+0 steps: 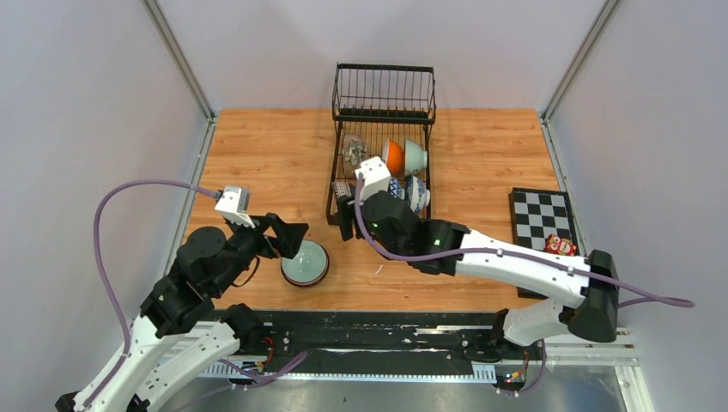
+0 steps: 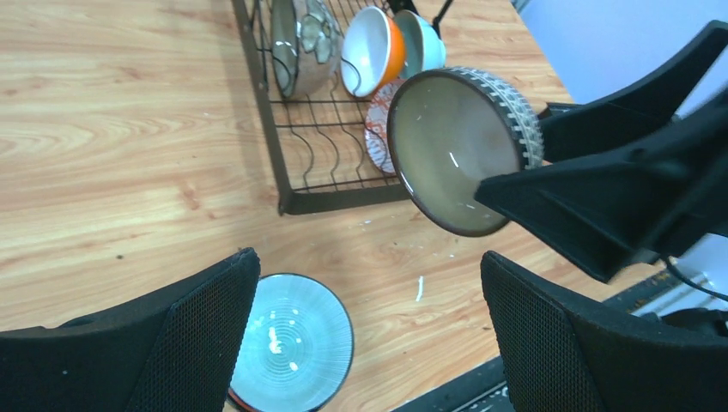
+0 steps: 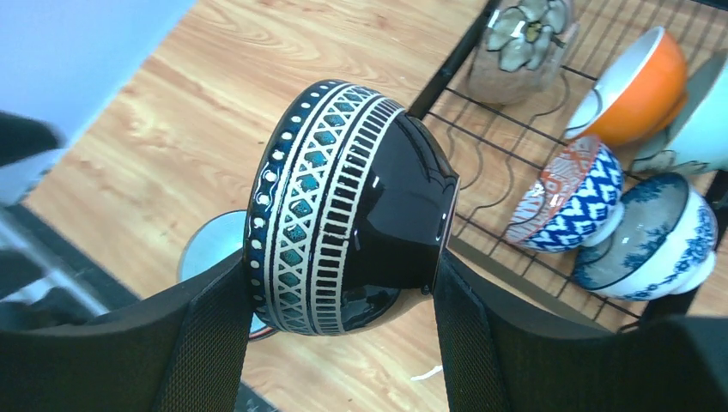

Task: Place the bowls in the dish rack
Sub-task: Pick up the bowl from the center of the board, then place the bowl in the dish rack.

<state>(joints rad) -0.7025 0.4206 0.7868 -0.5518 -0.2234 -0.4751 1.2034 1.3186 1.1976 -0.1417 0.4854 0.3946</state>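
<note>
Gripping a dark glossy bowl [image 3: 352, 206] is what the right gripper [image 3: 342, 266] is up to. Its two mesh-padded fingers [image 3: 206, 343] are pressed on opposite sides of the bowl. The bowl is turned on its side, so the band of white and teal pattern near its rim faces left in the right wrist view. From the left wrist camera you look into its brownish inside instead. It's held up off the table [image 1: 275, 154], right at the near-left corner of the dish rack [image 1: 382, 112]. Honestly I can't tell if it's over the rack's wires or just outside the frame.

Five bowls already sit in the rack's lower slotted tier, all tipped on edge:
- a grey one with flower shapes [image 3: 519, 43] at the far left
- an orange one with a white inside [image 3: 640, 90] next to it
- a pale green one [image 3: 700, 120] touching the orange one on the right
- a blue-and-white one with a red pattern inside [image 3: 575, 197] in the nearer row
- another blue patterned one [image 3: 652, 236] just beside it

The left gripper [image 2: 367, 283] is spread wide with nothing between its fingers. It hangs above the table, left of the rack. A pale celadon bowl [image 2: 292, 343] with a dark rim sits upright on the wood just below it, closer to the left finger in the wrist view. It's well apart from the rack.

Over at the right edge of the table there's a black-and-white checkered board [image 1: 541, 215] with a small red thing [image 1: 561, 245] by its right edge.
</note>
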